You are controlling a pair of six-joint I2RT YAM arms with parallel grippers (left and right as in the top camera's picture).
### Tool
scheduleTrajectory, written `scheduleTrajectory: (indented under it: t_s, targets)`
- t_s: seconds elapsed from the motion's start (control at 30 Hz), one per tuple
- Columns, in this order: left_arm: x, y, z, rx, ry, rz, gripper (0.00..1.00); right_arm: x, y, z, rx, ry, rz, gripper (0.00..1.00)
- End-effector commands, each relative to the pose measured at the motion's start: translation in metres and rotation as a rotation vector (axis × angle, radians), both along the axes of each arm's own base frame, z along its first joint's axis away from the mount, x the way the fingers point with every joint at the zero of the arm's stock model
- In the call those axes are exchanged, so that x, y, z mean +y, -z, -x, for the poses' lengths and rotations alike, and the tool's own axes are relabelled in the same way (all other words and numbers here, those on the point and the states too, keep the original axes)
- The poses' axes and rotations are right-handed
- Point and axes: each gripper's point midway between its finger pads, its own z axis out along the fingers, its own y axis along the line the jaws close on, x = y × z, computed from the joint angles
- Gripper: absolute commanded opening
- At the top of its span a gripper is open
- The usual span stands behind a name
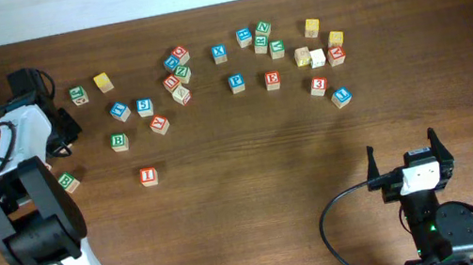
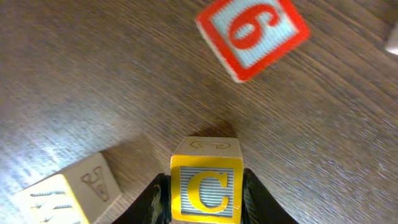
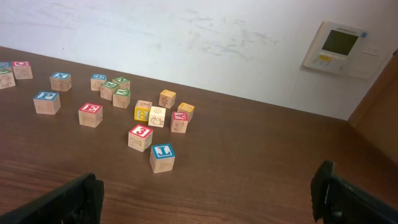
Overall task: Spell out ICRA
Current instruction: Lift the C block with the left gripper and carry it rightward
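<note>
- The left pincer [image 2: 205,208] pinches the C cube [image 2: 206,186]. 1 dark finger lies against each side of it, and its yellow-framed face with the yellow C looks straight into the wrist camera.
- From overhead, this pincer sits by the left edge of the counter [image 1: 259,214], in the far half. The C cube cannot be made out in that view.
- Past the C cube, the red 6 cube [image 2: 252,37] lies on the wood, apart from it and turned at an angle.
- Off to 1 side, near but not touching, is a pale cube [image 2: 71,190] with an A carved into its side.
- The right pincer [image 3: 208,199] is spread wide — its 2 black fingers stand at the bottom corners of its own view with nothing between them. It is by the near edge, toward the right corner.
- The I cube [image 1: 148,176], printed in red, stands alone in the left half of the counter, closer to the near edge than the main scatter of cubes.
- The A cube [image 3: 180,121], red-topped, is in the cluster toward the far right corner, just beside a yellow-topped cube [image 3: 185,109].
- A green-printed cube [image 1: 276,48] lies along the far edge, right of the middle — its letter is too small to read, so I cannot tell whether it is the R.
- The red 3 cube [image 3: 140,137] and the blue L cube [image 3: 162,158] are the cubes nearest the right pincer. The red E cube [image 3: 91,114] stands apart from them.
</note>
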Motion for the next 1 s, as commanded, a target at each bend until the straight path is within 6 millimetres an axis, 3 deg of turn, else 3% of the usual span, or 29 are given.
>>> scheduleTrajectory:
  t_s: [0.0,0.33,0.5,0.6,0.67,0.9,0.97]
  targets:
    - [-0.009,0.011,0.001,0.009,0.035,0.062,0.28,0.001,0.002,0.000,0.004,-0.008,-0.005,0.98]
    - [-0.014,0.011,0.000,0.007,0.063,0.085,0.31,0.001,0.002,0.000,0.004,-0.008,-0.005,0.98]
    - [-0.012,0.011,-0.002,-0.001,0.062,0.078,0.42,0.002,0.002,0.000,0.004,-0.008,-0.005,0.98]
    - [-0.012,0.011,-0.002,-0.001,0.062,0.075,0.55,0.002,0.002,0.000,0.004,-0.008,-0.005,0.98]
    - [-0.011,0.010,-0.003,-0.005,0.062,0.074,0.54,0.002,0.002,0.000,0.004,-0.008,-0.005,0.98]
    - [-0.009,0.007,-0.012,-0.043,0.063,0.062,0.27,0.001,0.002,0.000,0.004,-0.008,-0.005,0.98]
    - [-0.009,0.007,-0.013,-0.048,0.063,0.061,0.25,0.001,0.002,0.000,0.004,-0.008,-0.005,0.98]
